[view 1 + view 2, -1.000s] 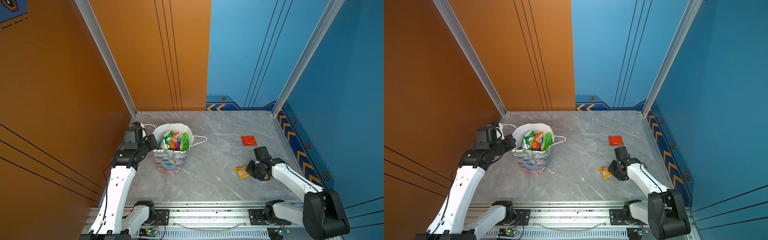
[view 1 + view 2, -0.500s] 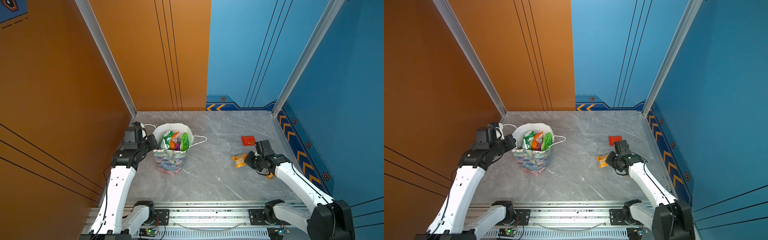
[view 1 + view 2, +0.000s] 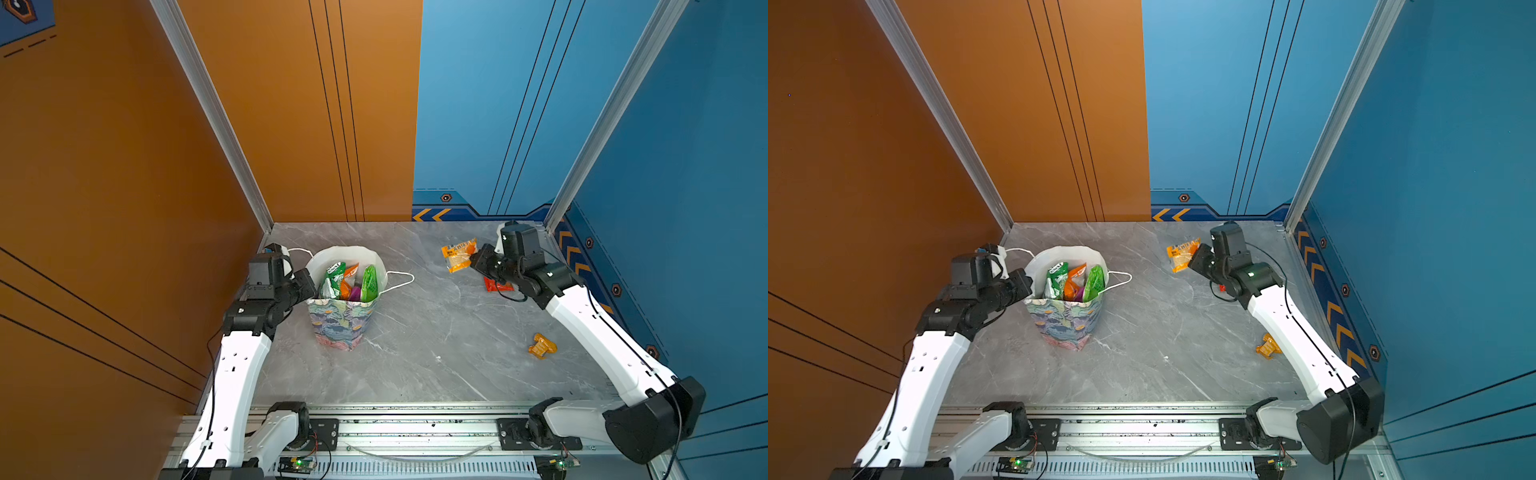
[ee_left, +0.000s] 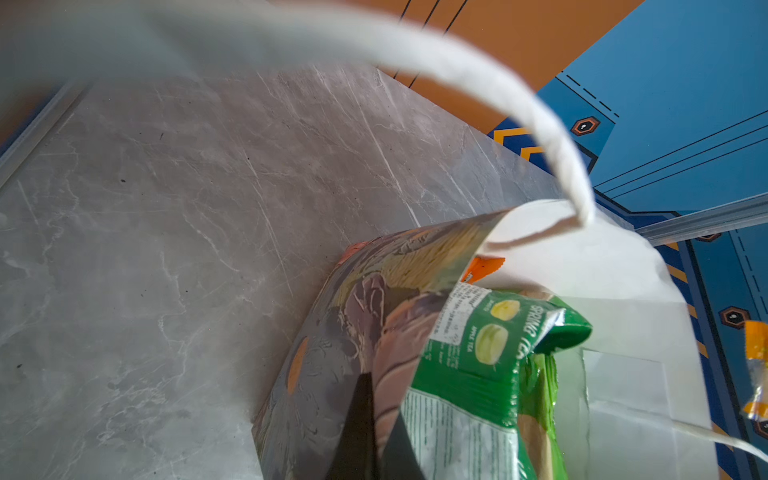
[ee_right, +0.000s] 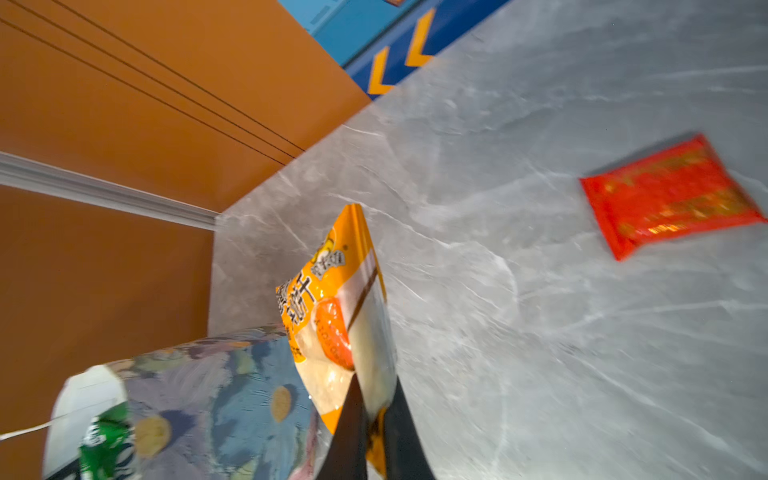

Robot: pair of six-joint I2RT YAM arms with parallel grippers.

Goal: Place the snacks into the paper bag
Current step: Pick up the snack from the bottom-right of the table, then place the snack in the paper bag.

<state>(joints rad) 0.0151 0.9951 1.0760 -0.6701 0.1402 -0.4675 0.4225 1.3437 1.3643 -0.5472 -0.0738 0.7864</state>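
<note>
Grey, seemingly marble tabletop point(image 3: 436, 353)

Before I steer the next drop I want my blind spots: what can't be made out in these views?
- Red packet: partly covered by the right arm in both top views; motion-blurred in the right wrist view, print unreadable.
- Paper bag bottom: hidden by its own walls and the upper packets in every view; count inside unclear.
- Small orange packet on the table: too small in top views to read, outside both wrist views.
</note>
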